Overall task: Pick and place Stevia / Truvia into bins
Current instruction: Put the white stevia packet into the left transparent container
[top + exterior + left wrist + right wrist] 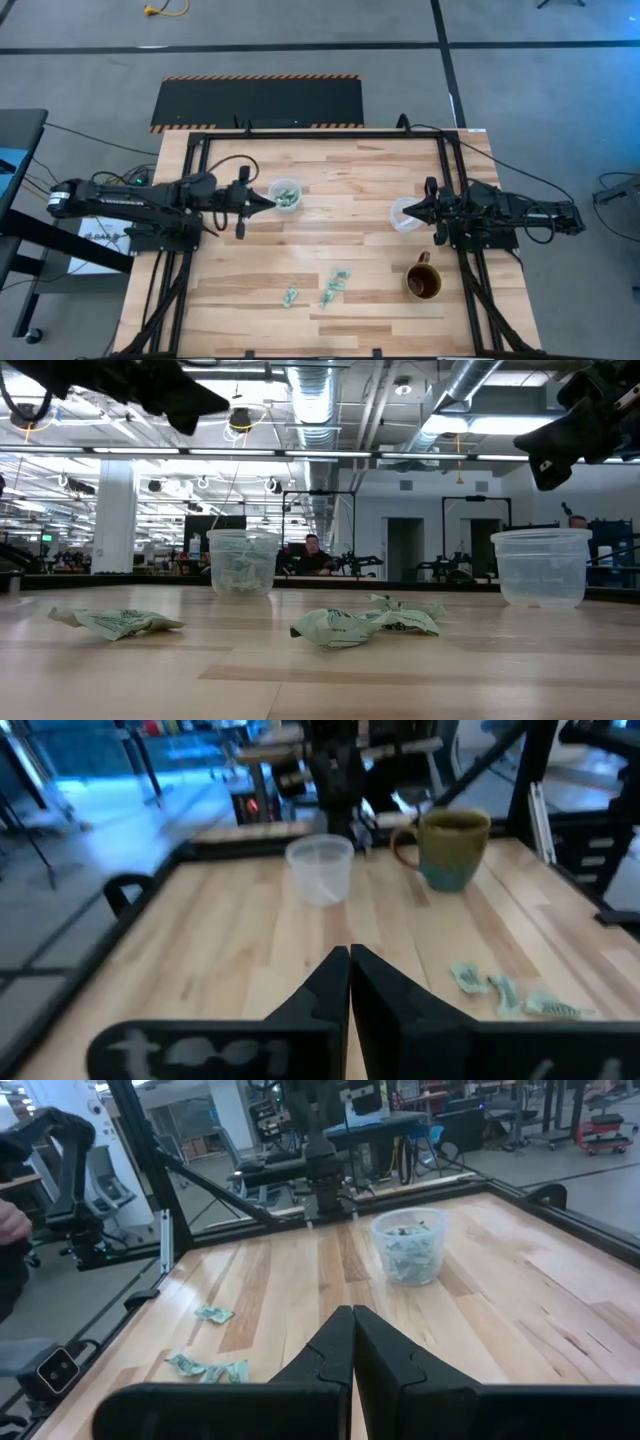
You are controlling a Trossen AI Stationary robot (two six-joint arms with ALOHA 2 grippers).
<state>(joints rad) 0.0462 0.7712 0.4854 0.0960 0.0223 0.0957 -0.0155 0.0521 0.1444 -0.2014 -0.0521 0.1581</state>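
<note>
Stevia sachets [335,286] loose; left hand [272,202] closed, empty.

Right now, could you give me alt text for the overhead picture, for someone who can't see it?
Two dark robot arms reach in over a wooden table, each shut claw beside a clear cup: left claw by the sachet-filled cup, right claw by the empty cup. Green sachets and a brown mug lie nearer the front.

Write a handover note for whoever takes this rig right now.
Left gripper: shut, empty, raised beside the left cup.
Right gripper: shut, empty, raised beside the right cup.
Done: left cup holds several sachets.
Right cup looks empty.
Left: a few loose sachets on the table's near side, one lying apart.
Brown mug by the right arm isn't a bin.
</note>
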